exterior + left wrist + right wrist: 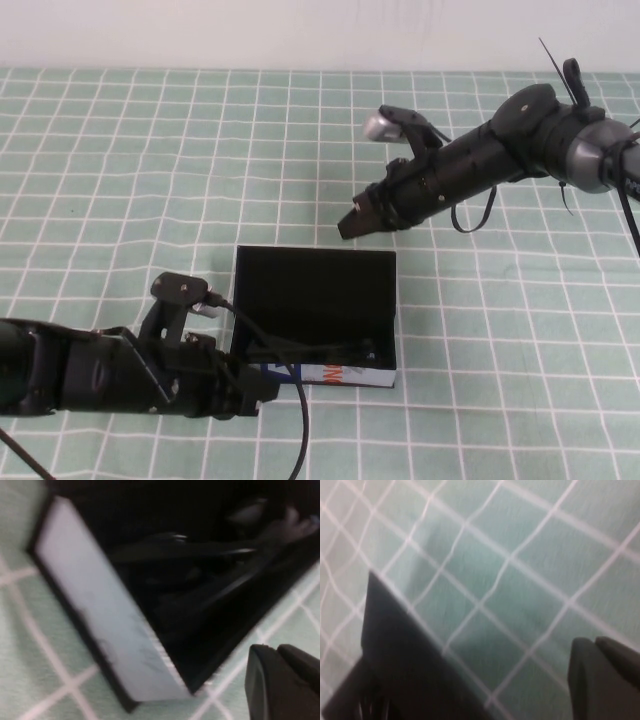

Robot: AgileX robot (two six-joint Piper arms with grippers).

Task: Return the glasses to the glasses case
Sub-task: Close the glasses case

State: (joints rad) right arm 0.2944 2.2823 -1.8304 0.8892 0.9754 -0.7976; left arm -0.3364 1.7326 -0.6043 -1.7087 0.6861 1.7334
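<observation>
The black glasses case (pixel 312 285) lies open in the middle of the table, its white printed side strip (pixel 345 375) facing the front. The dark glasses (pixel 322 352) lie inside it along the front wall. In the left wrist view the case's white strip (pixel 95 610) and the glasses (pixel 200 575) inside show close up. My left gripper (pixel 260 393) is shut and empty, low at the case's front left corner; it also shows in the left wrist view (pixel 277 655). My right gripper (pixel 350 225) is shut and empty, raised just behind the case's far right side (pixel 395 645).
A green cloth with a white grid (pixel 120 180) covers the table. A white wall runs along the far edge. A black cable (pixel 300 420) loops from the left arm in front of the case.
</observation>
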